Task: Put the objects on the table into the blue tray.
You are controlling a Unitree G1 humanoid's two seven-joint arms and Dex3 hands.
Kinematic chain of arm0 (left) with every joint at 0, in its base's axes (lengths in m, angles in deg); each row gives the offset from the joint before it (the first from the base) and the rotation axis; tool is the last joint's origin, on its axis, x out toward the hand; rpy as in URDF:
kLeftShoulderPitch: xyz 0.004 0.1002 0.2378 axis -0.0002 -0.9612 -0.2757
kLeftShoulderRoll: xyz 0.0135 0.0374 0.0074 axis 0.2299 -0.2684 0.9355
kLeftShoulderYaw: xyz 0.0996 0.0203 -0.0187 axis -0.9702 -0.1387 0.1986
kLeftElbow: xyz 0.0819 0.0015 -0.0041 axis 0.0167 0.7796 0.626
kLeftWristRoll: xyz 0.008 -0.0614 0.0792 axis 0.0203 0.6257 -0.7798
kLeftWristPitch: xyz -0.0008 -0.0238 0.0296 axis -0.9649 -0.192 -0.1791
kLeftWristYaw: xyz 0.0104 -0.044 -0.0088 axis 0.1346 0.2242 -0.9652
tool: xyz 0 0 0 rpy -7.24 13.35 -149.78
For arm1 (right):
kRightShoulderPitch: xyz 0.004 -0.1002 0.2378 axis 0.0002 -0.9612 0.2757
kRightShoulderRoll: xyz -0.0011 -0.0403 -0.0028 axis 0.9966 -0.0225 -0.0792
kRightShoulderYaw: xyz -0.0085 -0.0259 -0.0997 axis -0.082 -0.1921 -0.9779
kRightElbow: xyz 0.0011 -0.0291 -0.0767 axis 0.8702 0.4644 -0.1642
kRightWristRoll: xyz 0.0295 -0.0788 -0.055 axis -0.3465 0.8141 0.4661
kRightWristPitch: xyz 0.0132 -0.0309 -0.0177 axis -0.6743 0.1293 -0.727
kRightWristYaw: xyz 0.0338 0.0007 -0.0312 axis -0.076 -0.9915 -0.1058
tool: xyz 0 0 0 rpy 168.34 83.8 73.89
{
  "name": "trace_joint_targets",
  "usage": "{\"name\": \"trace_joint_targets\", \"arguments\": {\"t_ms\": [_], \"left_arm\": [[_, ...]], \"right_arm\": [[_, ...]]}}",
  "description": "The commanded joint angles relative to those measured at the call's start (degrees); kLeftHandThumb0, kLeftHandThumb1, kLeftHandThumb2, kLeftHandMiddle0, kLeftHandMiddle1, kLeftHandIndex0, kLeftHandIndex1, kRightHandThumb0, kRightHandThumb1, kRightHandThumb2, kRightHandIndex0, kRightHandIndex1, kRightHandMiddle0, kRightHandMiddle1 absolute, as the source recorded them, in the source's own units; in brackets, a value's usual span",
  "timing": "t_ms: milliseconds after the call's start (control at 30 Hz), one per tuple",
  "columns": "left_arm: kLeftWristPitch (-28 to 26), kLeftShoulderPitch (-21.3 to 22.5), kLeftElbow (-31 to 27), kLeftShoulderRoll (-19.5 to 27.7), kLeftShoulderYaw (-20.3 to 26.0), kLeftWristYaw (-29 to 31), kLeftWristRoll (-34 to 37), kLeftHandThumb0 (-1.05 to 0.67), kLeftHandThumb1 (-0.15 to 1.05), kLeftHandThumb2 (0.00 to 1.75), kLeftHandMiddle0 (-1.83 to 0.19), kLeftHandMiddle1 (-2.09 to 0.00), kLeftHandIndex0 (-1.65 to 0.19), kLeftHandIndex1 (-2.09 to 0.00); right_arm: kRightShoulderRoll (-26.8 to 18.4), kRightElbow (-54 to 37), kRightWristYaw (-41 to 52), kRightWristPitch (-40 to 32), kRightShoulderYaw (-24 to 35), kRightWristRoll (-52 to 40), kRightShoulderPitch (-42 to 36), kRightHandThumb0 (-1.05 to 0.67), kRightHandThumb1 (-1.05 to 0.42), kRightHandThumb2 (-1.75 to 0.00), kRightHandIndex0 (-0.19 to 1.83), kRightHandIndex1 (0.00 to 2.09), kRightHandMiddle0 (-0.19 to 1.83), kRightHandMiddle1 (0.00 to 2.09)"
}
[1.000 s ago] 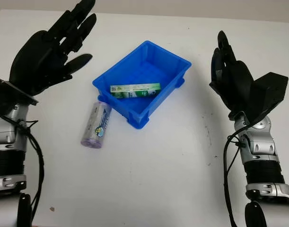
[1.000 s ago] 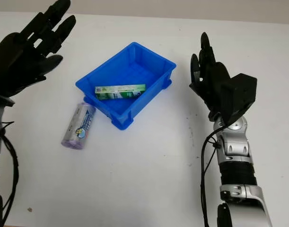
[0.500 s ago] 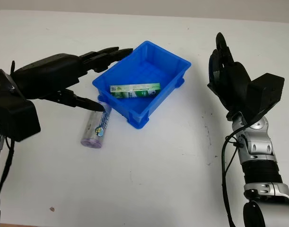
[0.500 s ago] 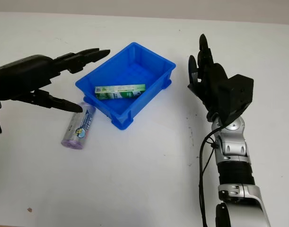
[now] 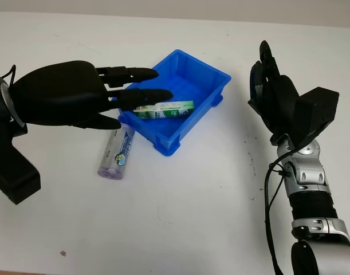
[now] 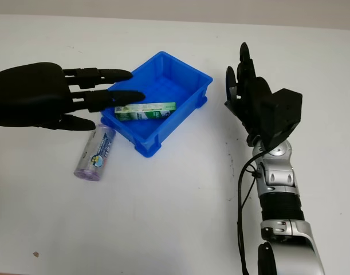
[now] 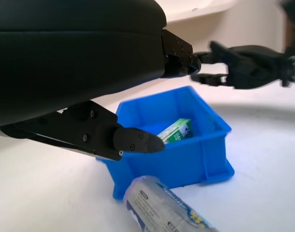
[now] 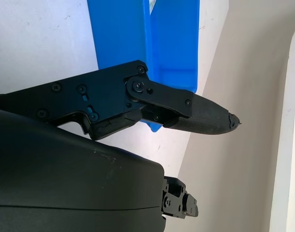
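A blue tray (image 5: 204,73) sits on the white desk (image 5: 180,206), turned at an angle, toward the far middle of the surface. Inside it lies a green and white box (image 5: 166,109), flat on the tray floor near the front wall. Just outside the tray, beside its near left corner, a pale cylindrical tube (image 5: 117,152) with a printed label lies on its side on the desk, close to the tray wall but not in it.

The left hand (image 5: 77,100) hovers over the desk to the left of the tray, above the far end of the tube. It is open and holds nothing; its fingers (image 5: 141,96) point across the tray's left rim toward the box, and the thumb sits just above the tube.

The right hand (image 5: 275,97) is held about level to the right of the tray, well apart from it, open and holding nothing.
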Motion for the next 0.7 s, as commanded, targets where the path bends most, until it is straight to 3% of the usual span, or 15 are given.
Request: {"name": "trace_joint_targets", "arguments": {"t_ms": [0, 133, 400, 667], "left_arm": [[2.73, 0.83, -0.19, 1.68, -0.4, -1.57, -0.89, -0.19, 1.05, 0.3, -0.06, -0.04, -0.08, -0.06], [8.15, -0.39, -2.21, 2.62, 0.18, -4.17, -1.39, -0.28, 1.05, 0.42, -0.07, -0.05, -0.09, -0.06], [13.55, -2.05, -5.98, 8.52, 2.66, -5.24, -5.13, -0.27, 1.05, 0.21, -0.07, -0.06, -0.09, -0.06], [14.41, -3.05, -6.66, 11.82, 7.54, -6.89, -11.64, -0.26, 1.05, 0.27, -0.08, -0.06, -0.12, -0.07]], "right_arm": [[0.22, 0.61, -0.04, 0.93, 0.19, -0.11, 0.8, -0.73, -1.05, -0.7, -0.19, 0.0, -0.19, 0.0], [0.54, 2.1, -0.43, 1.79, 0.28, -0.02, 1.4, -0.72, -1.05, -0.69, -0.19, 0.0, -0.19, 0.0], [0.78, 5.65, 0.06, 4.47, 0.09, 0.1, 2.85, -0.7, -1.05, -0.7, -0.19, 0.0, -0.19, 0.0], [1.24, 8.29, 0.77, 4.85, -0.06, -0.11, 4.35, -0.73, -1.05, -0.69, -0.19, 0.0, -0.19, 0.0]]}}
